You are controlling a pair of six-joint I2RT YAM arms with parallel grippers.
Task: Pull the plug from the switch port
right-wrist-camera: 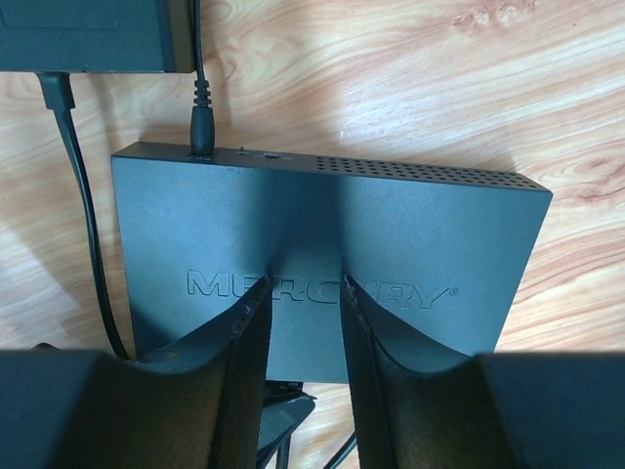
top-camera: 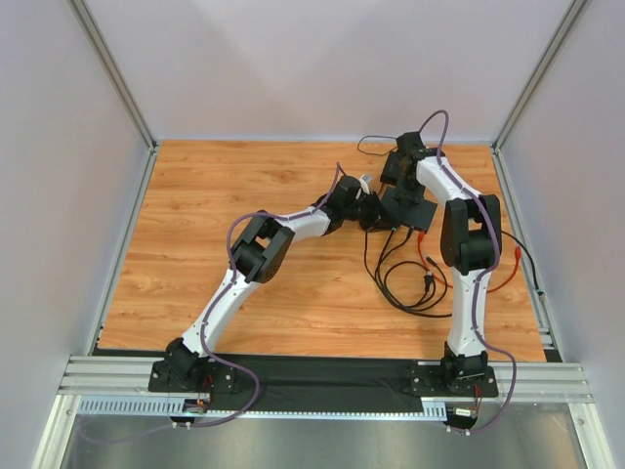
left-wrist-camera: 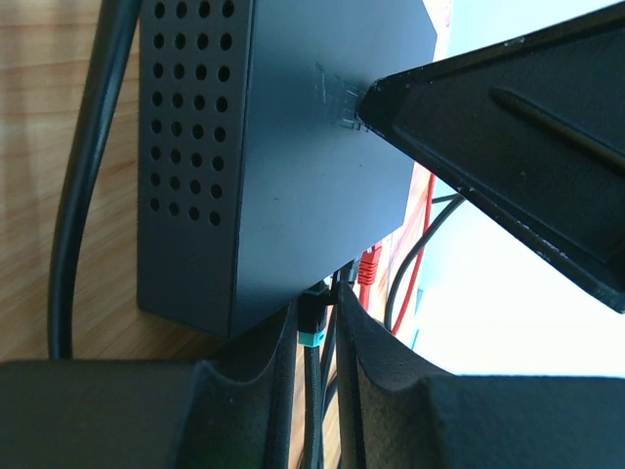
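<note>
Left gripper [left-wrist-camera: 314,308], nearest, pinched the black teal-banded plug [left-wrist-camera: 309,320] by its stiff body, I judged, while the part-open right gripper [right-wrist-camera: 305,285] pinned the light matte-black switch box [right-wrist-camera: 420,234].

Socket row of the switch [right-wrist-camera: 332,244]? Out of sight, though its near edge is clear of the right gripper [right-wrist-camera: 305,293]. From overhead the arm buries only part of it. The plug [left-wrist-camera: 310,313] sits between the left gripper [left-wrist-camera: 317,327] fingers, pinched or not, can't tell. The adapter brick [right-wrist-camera: 88,34] is clipped by the top edge.
</note>
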